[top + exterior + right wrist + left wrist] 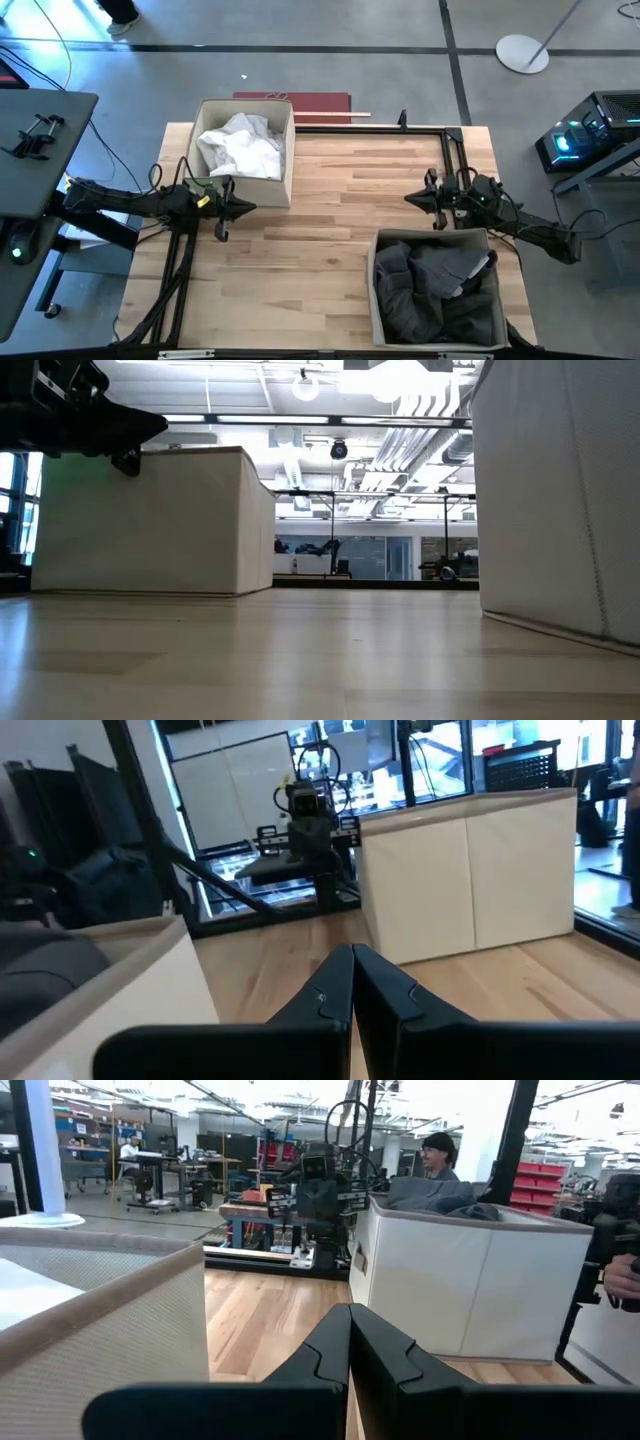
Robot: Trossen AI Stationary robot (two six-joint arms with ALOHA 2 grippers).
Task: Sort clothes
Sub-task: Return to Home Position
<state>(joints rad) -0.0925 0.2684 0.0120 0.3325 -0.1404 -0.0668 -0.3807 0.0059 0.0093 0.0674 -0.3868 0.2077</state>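
Observation:
White pale clothes (243,145) lie piled in the beige bin (287,150) at the table's far left. Dark grey-black clothes (435,290) fill the beige bin (378,300) at the near right; their top shows in the left wrist view (440,1195). The plaid shirt and the dark green piece are out of view. My left gripper (250,208) is shut and empty, just off the near side of the left bin. My right gripper (408,198) is shut and empty, just off the far side of the right bin. Both also show in their wrist views, left (350,1342) and right (352,982).
Bare wooden tabletop (330,220) lies between the two bins. A black frame rail (380,128) runs along the table's far edge. People show in the room beyond the table (438,1155).

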